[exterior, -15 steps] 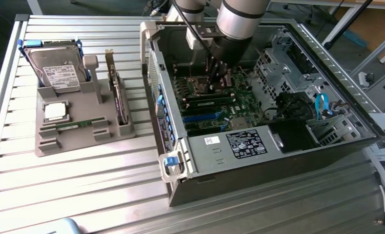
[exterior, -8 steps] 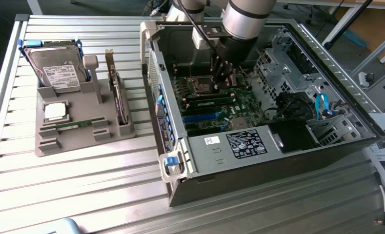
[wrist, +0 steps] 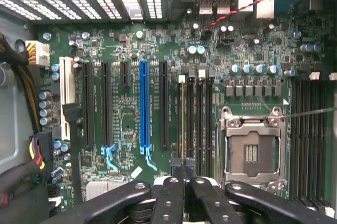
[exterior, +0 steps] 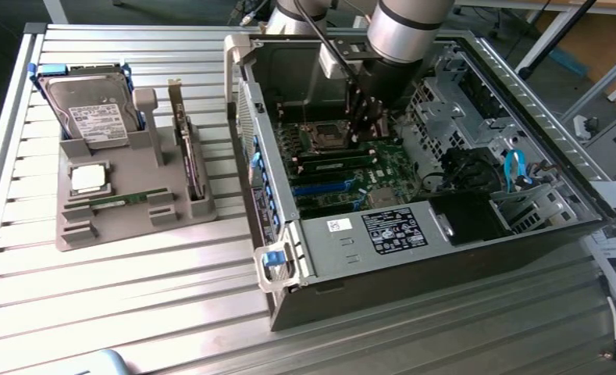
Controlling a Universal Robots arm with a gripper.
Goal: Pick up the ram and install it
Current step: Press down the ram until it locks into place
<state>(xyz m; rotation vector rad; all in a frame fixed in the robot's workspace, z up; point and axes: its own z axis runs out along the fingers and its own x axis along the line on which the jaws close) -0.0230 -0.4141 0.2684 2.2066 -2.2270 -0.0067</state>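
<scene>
The claw [wrist: 184, 174] is closed tight inside the case [exterior: 391, 258], held still above the motherboard, at nine o'clock of the socket [wrist: 251, 153] in the wrist view.

Tool [exterior: 373, 129] tips hidden behind own dark fingers down inside the computer case [exterior: 432, 234]; cut off at the wrist view's edge too. Ram [exterior: 334, 166] on the motherboard [wrist: 158, 50] too small and dim for detail. Table [exterior: 130, 281] cropped at the edges.

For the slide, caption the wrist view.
Shut fingers above the motherboard, over the RAM slots beside the empty CPU socket.
</scene>
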